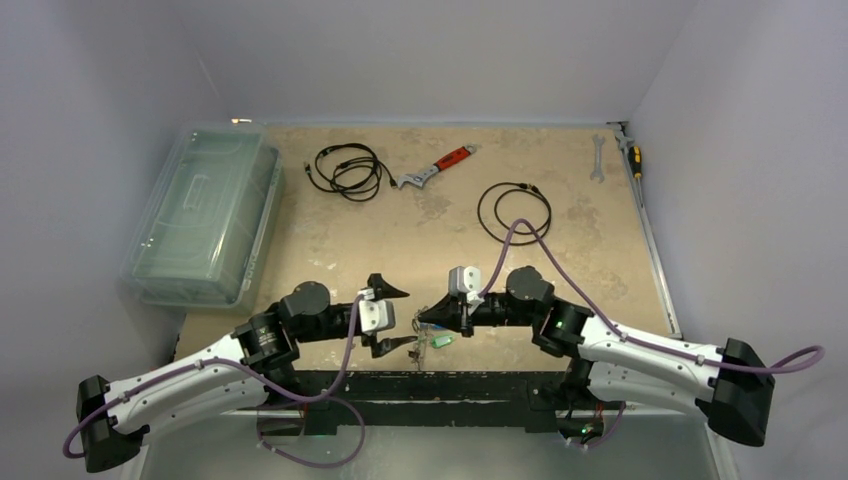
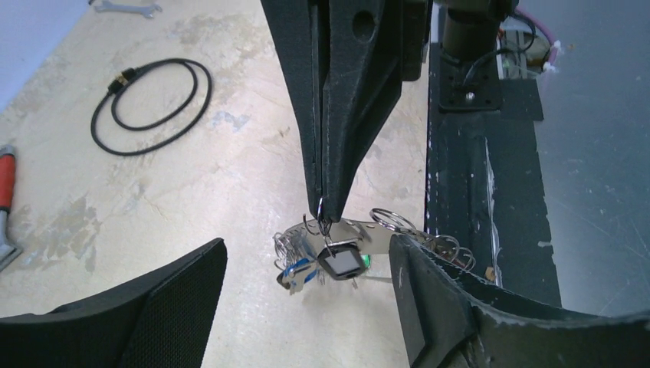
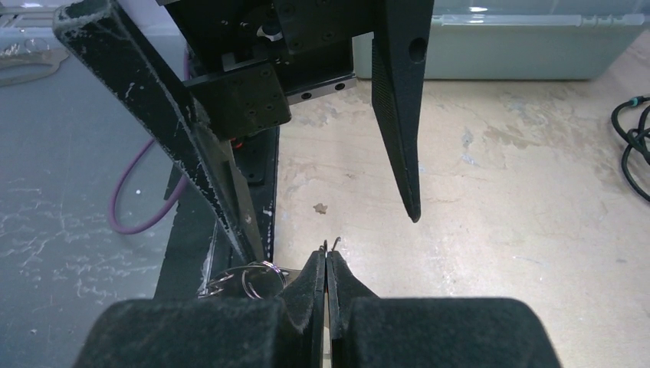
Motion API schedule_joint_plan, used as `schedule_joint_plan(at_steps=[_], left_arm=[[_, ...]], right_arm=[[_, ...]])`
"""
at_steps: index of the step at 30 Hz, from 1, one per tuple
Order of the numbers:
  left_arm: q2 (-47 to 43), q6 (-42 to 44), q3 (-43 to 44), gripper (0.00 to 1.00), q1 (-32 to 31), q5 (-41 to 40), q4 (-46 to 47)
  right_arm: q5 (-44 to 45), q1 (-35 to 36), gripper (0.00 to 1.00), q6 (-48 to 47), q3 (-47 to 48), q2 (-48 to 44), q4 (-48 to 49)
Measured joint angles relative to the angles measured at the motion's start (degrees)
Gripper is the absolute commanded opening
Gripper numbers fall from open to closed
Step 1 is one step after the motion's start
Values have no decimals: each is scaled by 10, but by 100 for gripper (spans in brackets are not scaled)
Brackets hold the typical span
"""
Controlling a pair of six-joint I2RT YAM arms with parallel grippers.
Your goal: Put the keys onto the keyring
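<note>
Top external: both grippers meet at the near edge of the table [image 1: 400, 235], right beside the black base plate [image 1: 450, 385]. My right gripper [image 1: 421, 318] has its fingers pressed together on the thin wire of the keyring [image 2: 323, 222]. The keys [image 2: 333, 259] hang bunched under it, showing a dark head, a blue tag and a green tag. I can't tell whether the bunch touches the tabletop. A few silver split rings [image 2: 389, 220] sit just beside the bunch on the base-plate side. My left gripper [image 1: 404, 317] is spread wide, one finger on each side of the bunch, gripping nothing.

Farther in, the nearest thing is a black cable coil [image 1: 514, 212], well apart from both grippers. A second coil [image 1: 348, 170] and a red-handled wrench [image 1: 436, 167] lie near the far edge. A spanner [image 1: 598, 157] and a screwdriver [image 1: 634, 160] lie along the right wall.

The clear plastic bin [image 1: 200, 215] overhangs the left edge with its lid on. I can't make out any contents.
</note>
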Motion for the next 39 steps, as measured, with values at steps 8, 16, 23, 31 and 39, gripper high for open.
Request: schedule_joint_plan(at_steps=[8,16,23,31,39], left_arm=[[-10,-21,0,63,4,-13,54],[-1,-51,1,70,7,-13,121],[23,-44,34,99,8,-54,143],[28,-23,107,95,11,-120,118],[37,-47,113,83,91,-81,107]], right_arm=[[19,0,0,-7,0,-43,0],[28,0,0,-12,0,-90,14],[70,0,0,-12,0,-121,34],[162,0,0,-17,-1,-148,53],[240,0,0,-10,-2,-157,73]])
